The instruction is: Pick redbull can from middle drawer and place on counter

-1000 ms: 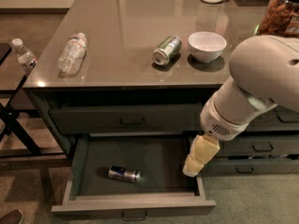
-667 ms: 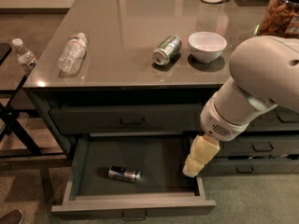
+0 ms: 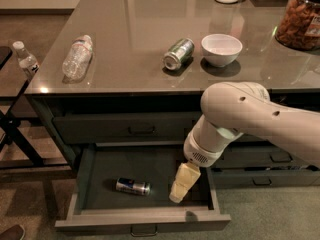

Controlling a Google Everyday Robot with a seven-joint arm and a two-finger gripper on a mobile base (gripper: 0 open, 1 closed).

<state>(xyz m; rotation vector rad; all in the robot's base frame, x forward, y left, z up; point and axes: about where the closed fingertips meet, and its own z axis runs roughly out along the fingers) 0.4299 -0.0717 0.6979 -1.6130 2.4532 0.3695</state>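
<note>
The redbull can (image 3: 133, 186), slim, blue and silver, lies on its side on the floor of the pulled-out middle drawer (image 3: 145, 219), left of centre. My gripper (image 3: 177, 195) hangs from the white arm (image 3: 250, 119) over the right part of the same drawer, about a can's length to the right of the can and apart from it. The glossy counter (image 3: 135, 24) spreads above the drawers.
On the counter lie a green-and-silver can (image 3: 178, 53) on its side, a white bowl (image 3: 221, 49) and a plastic water bottle (image 3: 77, 56). A snack jar (image 3: 300, 20) stands at the far right. A second bottle (image 3: 25, 59) sits on a side stand at left.
The arm and gripper have shifted slightly left and lower into the drawer. The can lies where it was.
</note>
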